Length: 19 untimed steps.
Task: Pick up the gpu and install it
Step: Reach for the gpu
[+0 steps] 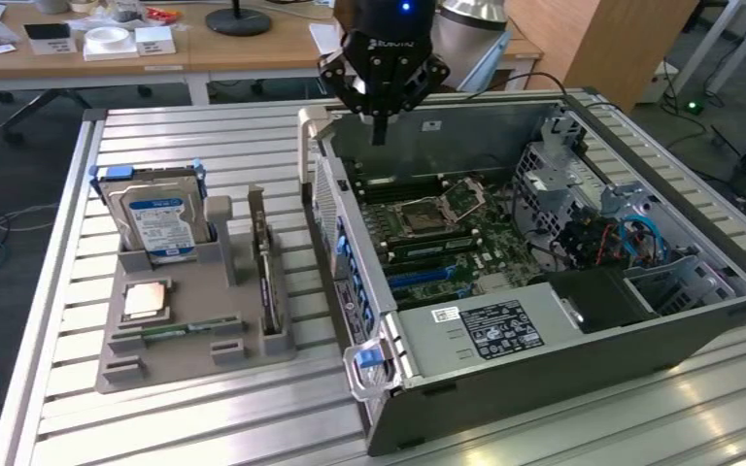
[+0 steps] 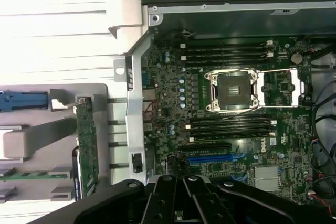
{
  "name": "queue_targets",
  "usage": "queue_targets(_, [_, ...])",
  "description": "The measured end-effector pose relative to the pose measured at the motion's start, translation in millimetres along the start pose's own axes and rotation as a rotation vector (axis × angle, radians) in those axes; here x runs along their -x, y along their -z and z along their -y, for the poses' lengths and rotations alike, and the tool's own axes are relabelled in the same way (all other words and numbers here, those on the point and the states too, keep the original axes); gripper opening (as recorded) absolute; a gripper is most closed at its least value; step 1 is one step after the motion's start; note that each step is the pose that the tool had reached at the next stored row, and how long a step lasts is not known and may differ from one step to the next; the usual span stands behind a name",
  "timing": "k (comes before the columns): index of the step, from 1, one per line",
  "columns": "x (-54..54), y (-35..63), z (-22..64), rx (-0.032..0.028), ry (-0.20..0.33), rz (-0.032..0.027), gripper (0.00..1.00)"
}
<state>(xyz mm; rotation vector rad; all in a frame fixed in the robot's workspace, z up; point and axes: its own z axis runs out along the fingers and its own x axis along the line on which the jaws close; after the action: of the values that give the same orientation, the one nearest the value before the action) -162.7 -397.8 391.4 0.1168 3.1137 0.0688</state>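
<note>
The gpu is a thin dark card standing on edge in a slot at the right side of a grey holder, to the exterior view's left of the open computer case. In the wrist view the gpu appears as a narrow green-dark strip beside the case wall. My gripper hangs shut and holds nothing, above the far end of the case and well away from the card. Its black fingers meet over the motherboard, near a blue expansion slot.
The holder also carries a silver hard drive, a processor chip and a small green memory stick. Inside the case are the power supply, cables and an open processor socket. Desks with clutter stand behind the slatted table.
</note>
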Motion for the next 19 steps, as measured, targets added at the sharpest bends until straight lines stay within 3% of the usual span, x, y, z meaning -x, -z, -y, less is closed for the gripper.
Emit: queue_targets(19, [-45.5, -1.0, 1.5, 0.0000, -0.001, 0.0000, 0.11])
